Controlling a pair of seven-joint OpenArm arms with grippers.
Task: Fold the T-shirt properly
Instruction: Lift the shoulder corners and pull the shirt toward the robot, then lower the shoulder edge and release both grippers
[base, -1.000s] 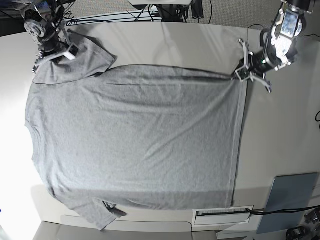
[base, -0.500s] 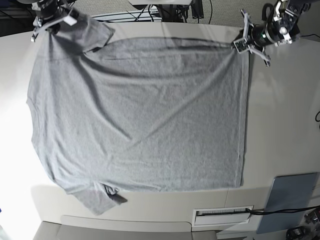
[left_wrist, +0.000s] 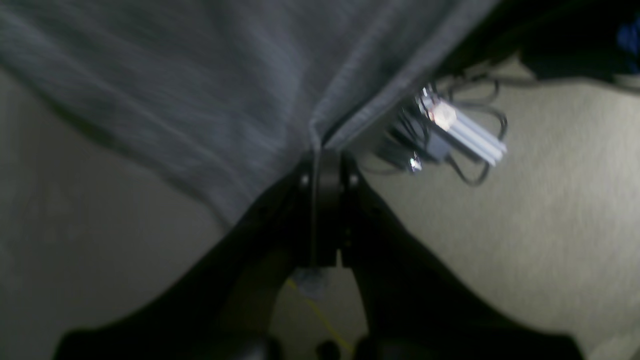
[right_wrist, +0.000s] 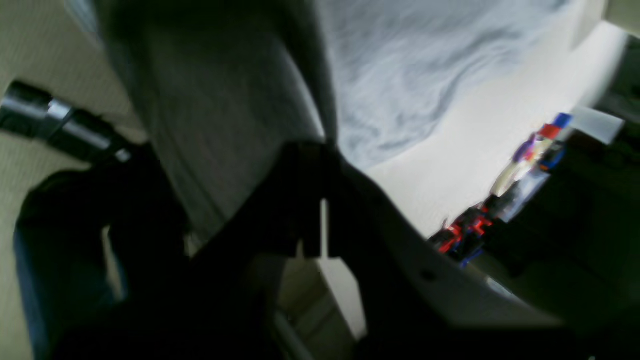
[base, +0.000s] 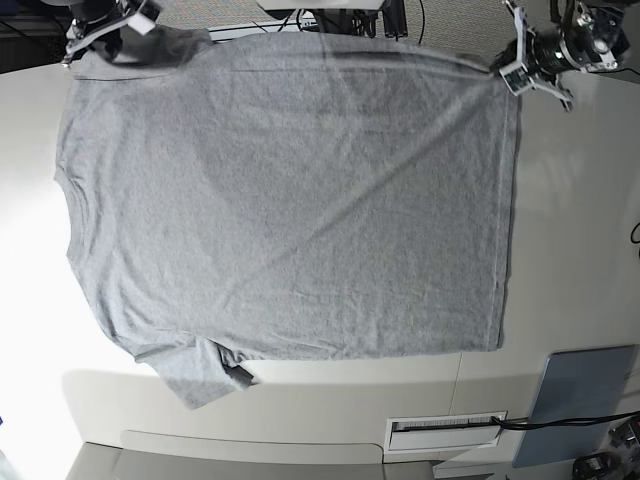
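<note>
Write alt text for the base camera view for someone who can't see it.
A grey T-shirt is stretched flat over a pale table, held at its two far corners by the left gripper and right gripper. A blue-grey pad lies at the near right.

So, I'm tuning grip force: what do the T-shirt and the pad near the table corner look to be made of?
The T-shirt looks like soft heathered grey knit, probably cotton jersey: matte, speckled, with soft drape creases and a stitched hem. The pad looks like a smooth, matte blue-grey sheet, perhaps rubber or plastic; it lies flat with crisp edges, so the exact material stays open.
</note>
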